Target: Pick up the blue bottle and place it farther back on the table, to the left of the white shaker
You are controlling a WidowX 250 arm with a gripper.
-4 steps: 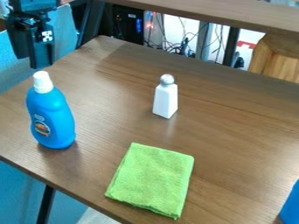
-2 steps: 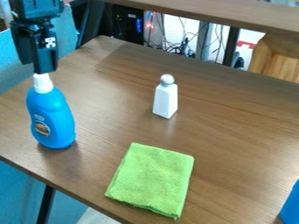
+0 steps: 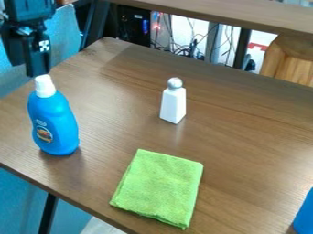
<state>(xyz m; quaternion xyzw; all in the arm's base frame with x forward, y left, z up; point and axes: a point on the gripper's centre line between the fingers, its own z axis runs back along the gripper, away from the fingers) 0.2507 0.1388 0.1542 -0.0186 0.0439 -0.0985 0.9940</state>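
At the upper left, the black gripper [image 3: 35, 57] hangs just above and behind the white cap of a blue bottle [image 3: 54, 123]. Whether it touches the cap cannot be told. The bottle stands upright on the brown table [image 3: 245, 137], near its left side. A white bottle with a silver round top [image 3: 174, 101] stands upright near the middle. In front of it lies a folded green cloth [image 3: 160, 187], flat and slightly turned.
Part of another blue object [image 3: 304, 217] shows at the lower right edge. A raised wooden shelf [image 3: 214, 11] crosses the top, with cables and a black box behind. The table's front edge runs diagonally at the lower left.
The gripper first moved slightly right over the blue bottle's cap, then shifted back left. The bottles and the cloth have not moved.
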